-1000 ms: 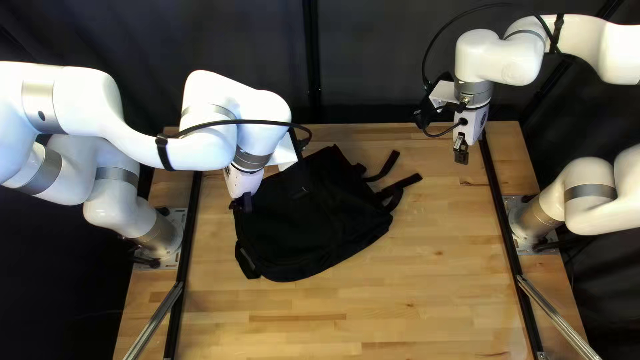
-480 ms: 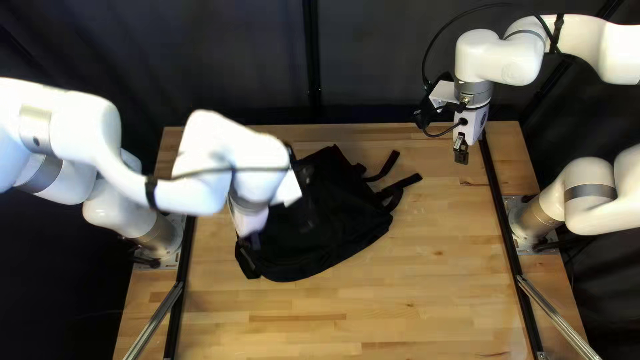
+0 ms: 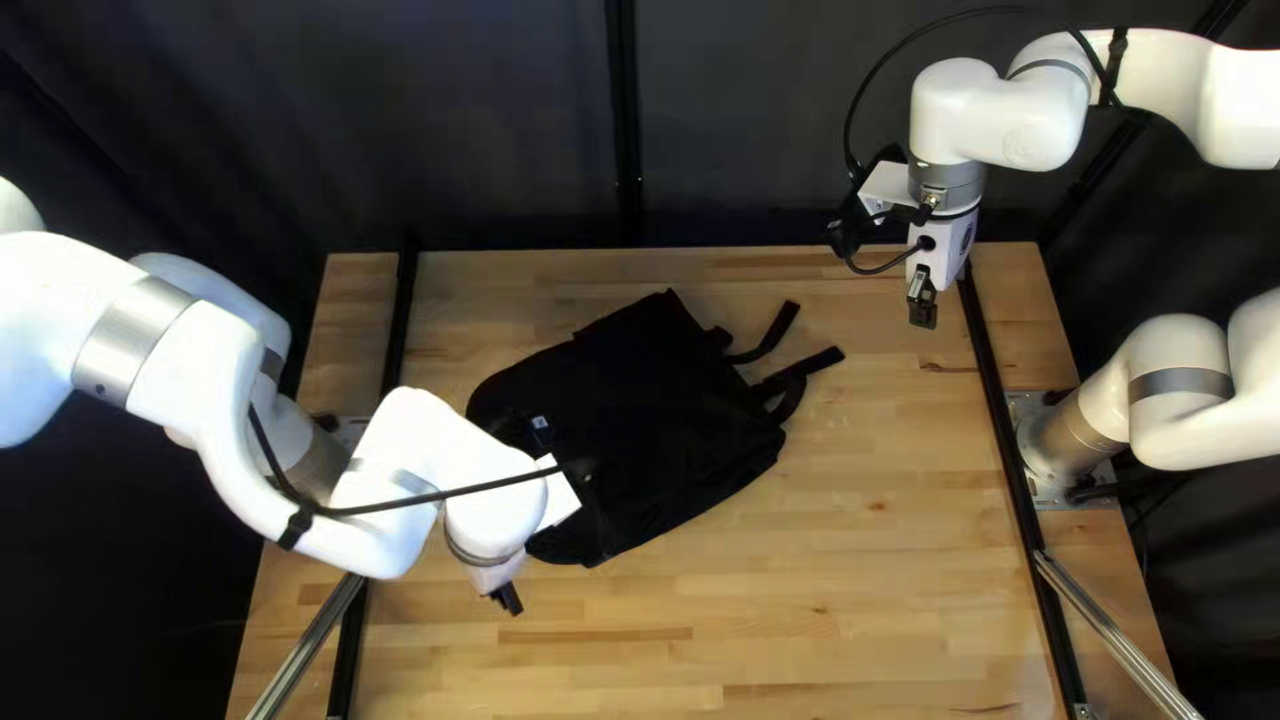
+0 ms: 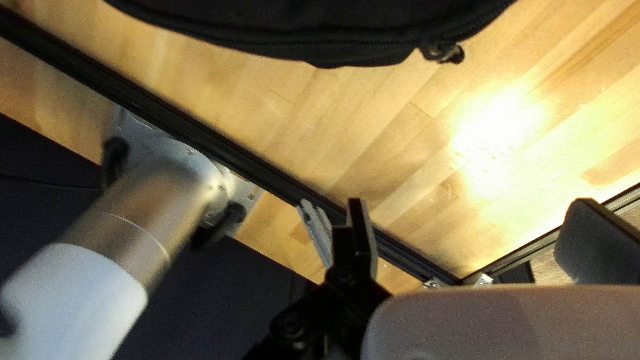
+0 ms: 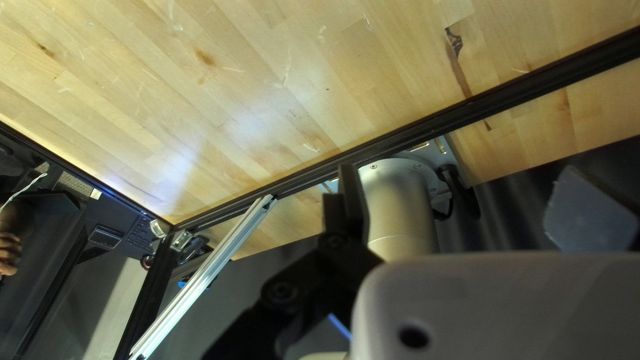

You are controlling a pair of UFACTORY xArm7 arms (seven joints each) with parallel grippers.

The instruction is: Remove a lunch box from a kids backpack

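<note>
Evidently the lunch box is out of sight in all views; it is presumed to lie inside the black backpack [image 3: 647,414], which rests flat on the wooden table [image 3: 854,574]. The left gripper [image 3: 506,600] hangs beside the bag's rounded end, its fingers [image 4: 361,230] parted with nothing between them. The right gripper [image 3: 922,310] is well apart, beyond the strap end; its fingers [image 5: 353,200] also stand apart and hold nothing. A zipper [image 4: 320,47] edges the bag ahead of the left gripper, with a zipper pull [image 4: 441,52] at the table side. Handling, as judged: the fabric is soft and limp, liable to fold or slide under a pull, and one arm should pin it while the other works. The zipper pull is small and calls for a fine pinch; a broad bite on the seam beside it would suit the steadying hold. The box itself should prove stiffer than its wrapping and of modest weight, best taken by its handle or rim if one shows; whether it is hard or padded cannot be determined. Its heading is likewise unknown. The bag's long axis appears to run obliquely from the left gripper's side toward the right gripper's side, the difference from its width being slight. Its loose straps [image 3: 798,378] point toward the right gripper's side, the rounded end toward the left arm. Unzipping is judged the next step.
</note>
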